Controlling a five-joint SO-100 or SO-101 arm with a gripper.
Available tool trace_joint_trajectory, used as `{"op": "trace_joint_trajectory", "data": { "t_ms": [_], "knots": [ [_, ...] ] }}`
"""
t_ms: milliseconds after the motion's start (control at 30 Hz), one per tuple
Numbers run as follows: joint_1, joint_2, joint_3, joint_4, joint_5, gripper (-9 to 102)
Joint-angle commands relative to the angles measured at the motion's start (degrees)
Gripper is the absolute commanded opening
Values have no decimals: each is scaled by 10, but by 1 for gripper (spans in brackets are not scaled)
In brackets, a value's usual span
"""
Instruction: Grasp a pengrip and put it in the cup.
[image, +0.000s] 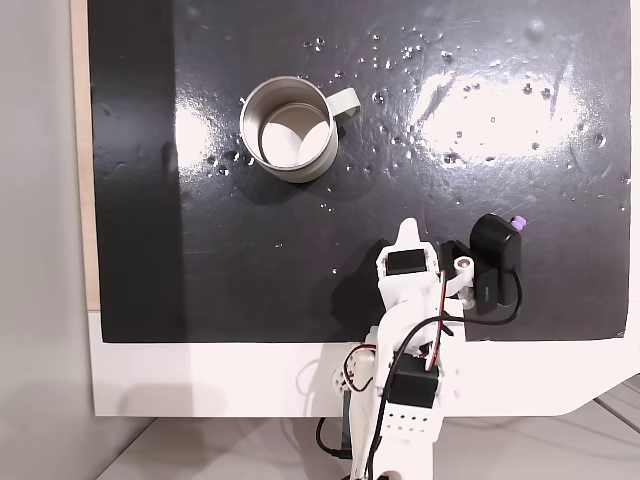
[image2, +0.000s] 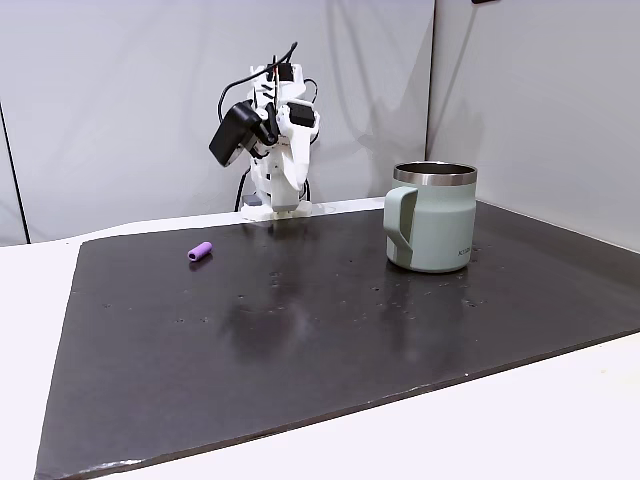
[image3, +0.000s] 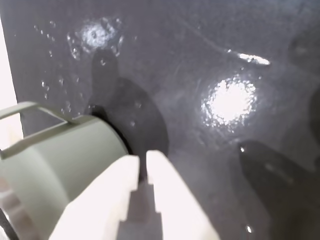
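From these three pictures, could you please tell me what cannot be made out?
- Purple grip: mostly hidden under the black camera housing in a fixed view.
- Cup: cut off by the left edge and blurred in the wrist view.
- Hand: its base is cut off by the bottom edge in the wrist view.

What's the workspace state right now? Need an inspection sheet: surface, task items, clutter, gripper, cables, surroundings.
Surface: black mat on a white table, glossy, with glare patches and small specks.
Pengrip: purple, lying on its side on the mat, apart from the cup; partly hidden by the arm's camera in the top-down fixed view.
Cup: upright on the mat, handle on the side, nothing seen inside.
Clutter: nothing seen.
Gripper: nearly shut, holding nothing, white fingers close together in the wrist view, raised off the mat.
Cables: black and red wires along the arm.
Surroundings: plain grey walls.
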Motion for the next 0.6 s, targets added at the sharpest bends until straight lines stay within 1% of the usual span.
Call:
{"op": "trace_joint_trajectory", "data": {
  "t_ms": [0,167,300,433,567],
  "knots": [
    [24,-37,-85,51,-39,0],
    [104,-150,-196,154,-123,0],
    [134,-137,-247,219,-217,0],
    [162,-131,-301,287,-283,0],
    [213,-127,-326,323,-373,0]
  ]
}}
